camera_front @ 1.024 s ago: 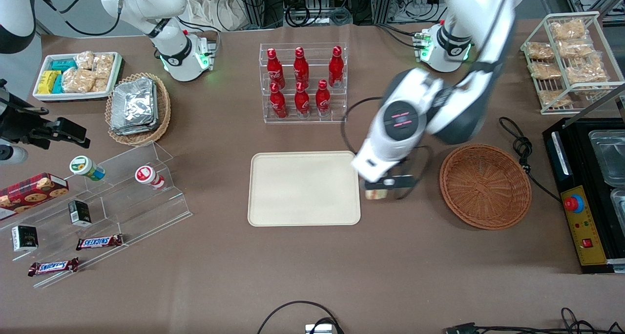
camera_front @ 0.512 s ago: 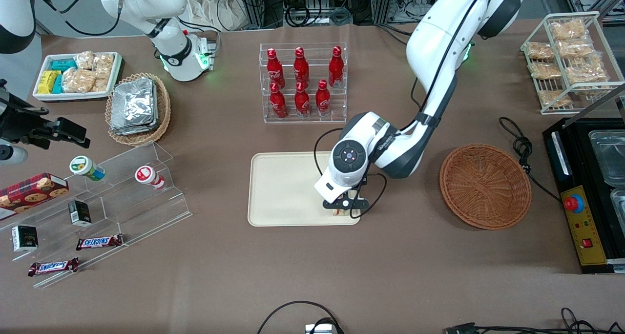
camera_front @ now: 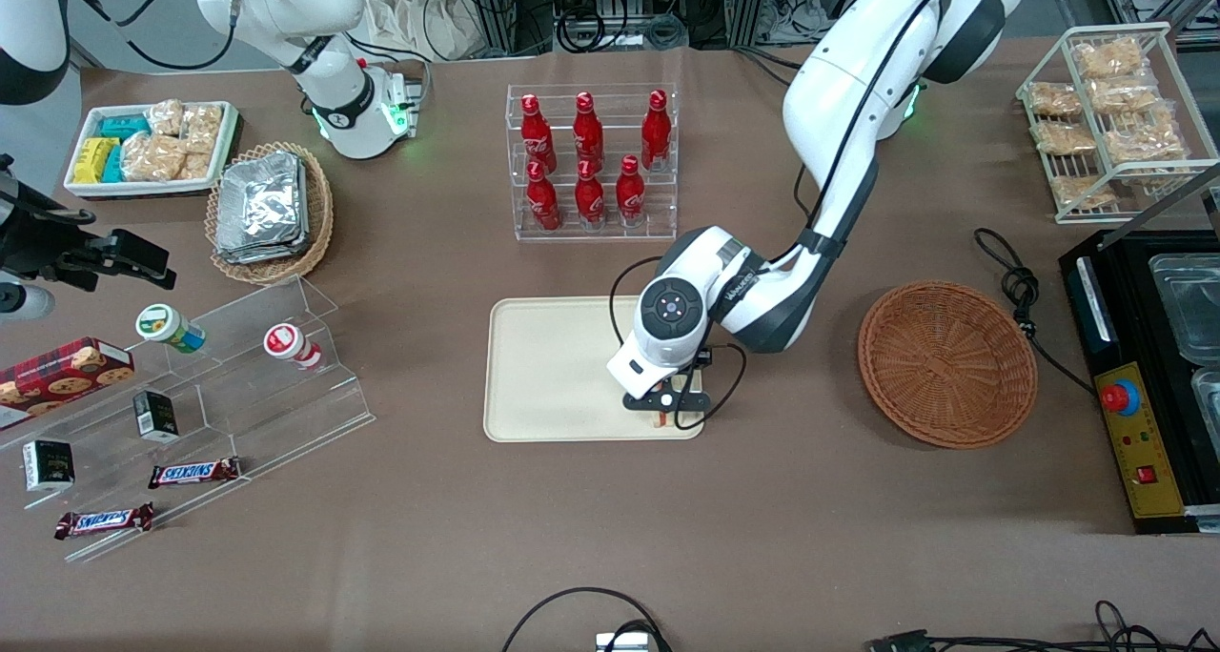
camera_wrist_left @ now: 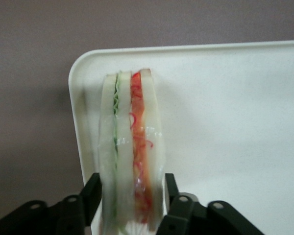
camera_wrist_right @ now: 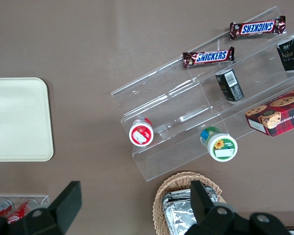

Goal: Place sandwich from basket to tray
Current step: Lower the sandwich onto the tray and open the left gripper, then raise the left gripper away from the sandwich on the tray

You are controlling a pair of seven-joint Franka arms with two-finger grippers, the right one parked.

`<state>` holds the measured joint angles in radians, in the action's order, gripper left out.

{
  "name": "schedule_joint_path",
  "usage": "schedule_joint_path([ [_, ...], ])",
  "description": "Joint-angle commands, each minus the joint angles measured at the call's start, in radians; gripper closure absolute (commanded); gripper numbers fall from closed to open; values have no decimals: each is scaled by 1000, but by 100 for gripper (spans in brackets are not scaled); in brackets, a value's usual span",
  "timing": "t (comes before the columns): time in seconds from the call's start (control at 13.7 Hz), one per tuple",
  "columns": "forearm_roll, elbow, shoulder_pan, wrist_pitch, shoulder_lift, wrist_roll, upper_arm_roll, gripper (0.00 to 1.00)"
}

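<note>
One sandwich (camera_wrist_left: 131, 156), one tray (camera_front: 553, 371), one basket (camera_front: 947, 363); that is my whole job on this brown tabletop (camera_front: 610, 538). Starting at the parked arm's end I count two Snickers bars (camera_front: 193, 472), both on the clear stepped acrylic riser (camera_front: 238, 385), plus two lidded cups (camera_front: 291, 344) lying on that riser. Farther from the front camera sits one lighter wicker basket of crinkled silver foil packets (camera_front: 259, 206). Six red bottles (camera_front: 588, 161) stand in a clear two-step rack, three to a row.

The tray is flat, cream-beige, rectangular, with rounded corners and a low rim. My gripper (camera_front: 665, 409) hangs over its corner nearest the front camera, toward the working arm's end. My two black fingers (camera_wrist_left: 90, 193) are pinching the sandwich by its broad faces: pale white bread slices stacked on edge, a green strip and an orange-red shredded strip between them, under a glossy film. It stands upright just inside the tray's rounded corner; I cannot tell whether it touches the surface.

My forearm slants down from a bent elbow, wrist pointing downward. Beside me, the round reddish-brown woven basket sits shallow and bare on the tabletop.
</note>
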<state>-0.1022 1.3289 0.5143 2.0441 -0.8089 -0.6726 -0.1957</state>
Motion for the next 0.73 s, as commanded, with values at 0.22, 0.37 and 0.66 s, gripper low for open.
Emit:
schedule_joint_path([
  [0.22, -16, -16, -46, -132, 155, -1, 18, 0],
  [0.37, 9, -2, -108, -229, 242, 19, 12, 0],
  [0.66, 87, 267, -229, -216, 526, 21, 13, 0],
])
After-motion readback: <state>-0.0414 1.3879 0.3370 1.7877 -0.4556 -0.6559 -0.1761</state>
